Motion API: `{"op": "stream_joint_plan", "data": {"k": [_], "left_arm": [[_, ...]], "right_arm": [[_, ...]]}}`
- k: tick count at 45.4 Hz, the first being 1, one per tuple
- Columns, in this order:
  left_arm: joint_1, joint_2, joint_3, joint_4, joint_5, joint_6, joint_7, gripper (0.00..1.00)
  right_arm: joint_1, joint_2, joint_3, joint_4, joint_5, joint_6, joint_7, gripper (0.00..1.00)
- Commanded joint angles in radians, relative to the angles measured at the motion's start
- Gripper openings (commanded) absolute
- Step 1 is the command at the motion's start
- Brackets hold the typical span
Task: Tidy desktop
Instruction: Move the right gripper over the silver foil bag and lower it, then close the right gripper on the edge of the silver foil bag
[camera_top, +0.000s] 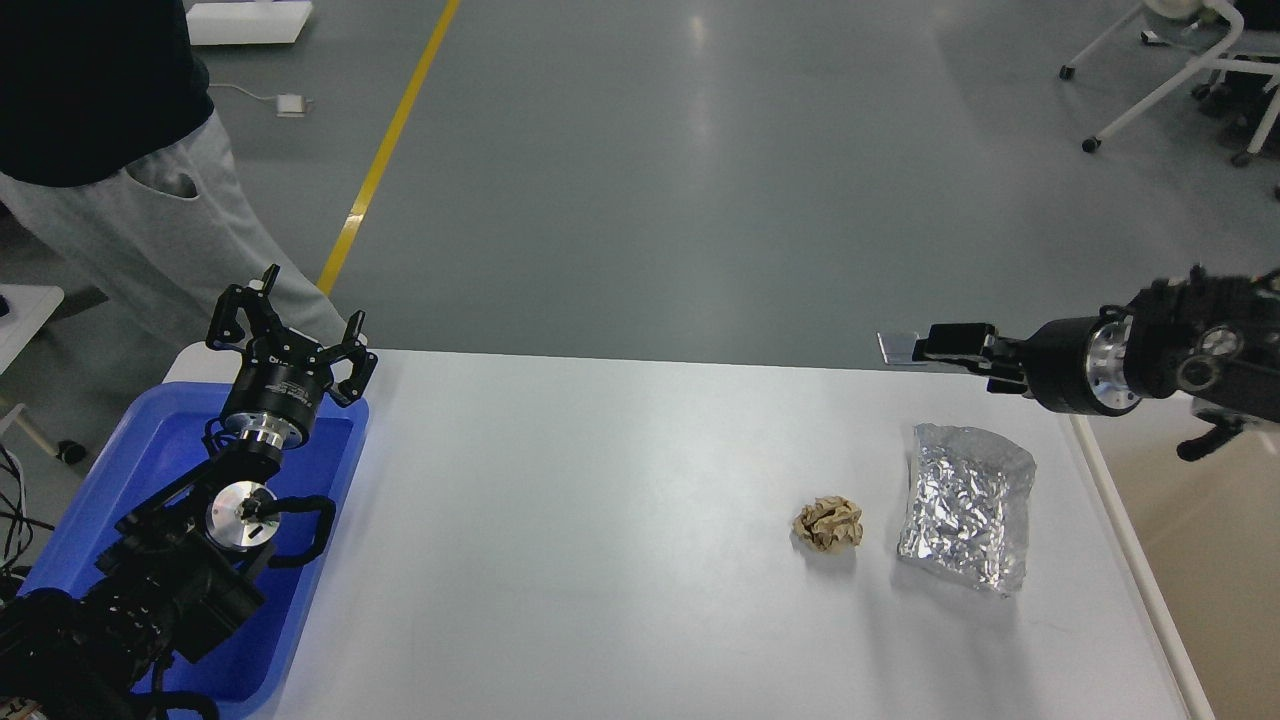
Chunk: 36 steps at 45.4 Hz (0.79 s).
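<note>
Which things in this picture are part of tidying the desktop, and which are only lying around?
Part of the job:
- desktop
- crumpled brown paper ball
- crinkled silver foil bag
- blue tray
- left gripper, open
- right gripper

Only around:
- standing person
- yellow floor line
- white chair frames

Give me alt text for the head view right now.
A white desktop holds a crumpled brown paper ball and, just to its right, a crinkled silver foil bag. The left gripper is open above a blue tray at the table's left end; the right gripper hangs beyond the bag.
</note>
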Motion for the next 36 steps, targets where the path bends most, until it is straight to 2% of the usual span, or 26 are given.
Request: {"op": "stream_joint_plan", "data": {"k": [1, 11, 17, 24, 30, 36], "left_arm": [[0.000, 0.000, 0.002, 0.000, 0.000, -0.002, 0.001, 1.00], [0.000, 0.000, 0.003, 0.000, 0.001, -0.004, 0.001, 1.00], [0.002, 0.000, 0.002, 0.000, 0.000, -0.004, 0.001, 1.00], [0.002, 0.001, 0.002, 0.000, 0.000, -0.002, 0.001, 1.00], [0.002, 0.001, 0.002, 0.000, 0.000, -0.002, 0.001, 1.00], [0.002, 0.001, 0.002, 0.000, 0.000, -0.002, 0.001, 1.00]], "right_arm": [[-0.045, 0.087, -0.106, -0.055, -0.147, -0.020, -0.013, 1.00], [-0.194, 0.098, -0.087, -0.213, -0.149, -0.042, -0.013, 1.00], [-0.262, 0.110, -0.094, -0.241, -0.149, -0.098, -0.013, 1.00], [-0.309, 0.115, -0.088, -0.292, -0.147, -0.109, -0.013, 1.00], [-0.344, 0.184, -0.080, -0.378, -0.127, -0.123, -0.013, 0.98], [-0.378, 0.202, -0.048, -0.401, -0.106, -0.141, -0.013, 0.98]]}}
